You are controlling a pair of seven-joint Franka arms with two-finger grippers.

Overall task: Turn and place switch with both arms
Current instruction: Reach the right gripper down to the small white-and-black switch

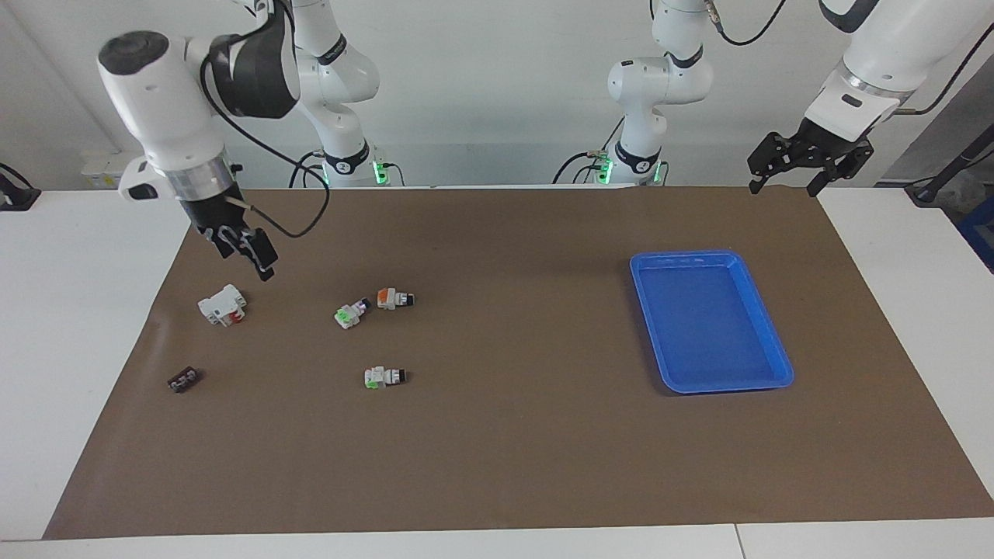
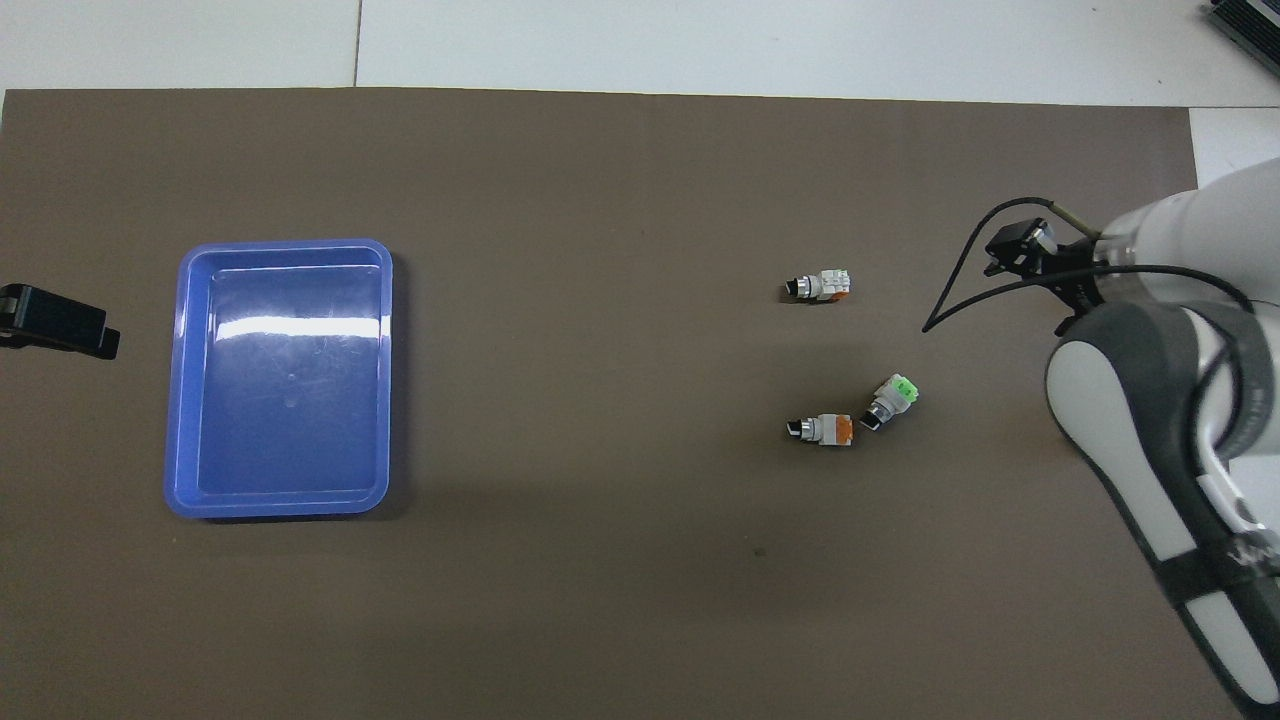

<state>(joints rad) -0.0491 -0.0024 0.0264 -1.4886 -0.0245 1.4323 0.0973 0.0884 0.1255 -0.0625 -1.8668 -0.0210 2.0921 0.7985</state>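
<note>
The switch (image 1: 384, 376), white with a pale green block and a black knob, lies on its side on the brown mat, farther from the robots than the two other switches; it also shows in the overhead view (image 2: 822, 287). My right gripper (image 1: 248, 252) hangs high over the mat at the right arm's end, well apart from the switch; it also shows in the overhead view (image 2: 1020, 248). My left gripper (image 1: 784, 185) is open and empty, raised over the mat's edge at the left arm's end, and its tip shows in the overhead view (image 2: 60, 325).
An orange-ended switch (image 1: 394, 298) (image 2: 825, 429) and a bright green-faced switch (image 1: 353, 313) (image 2: 893, 395) lie together nearer the robots. A small black part (image 1: 184, 380) lies near the mat's edge. A blue tray (image 1: 683, 255) (image 2: 285, 243) stands toward the left arm's end.
</note>
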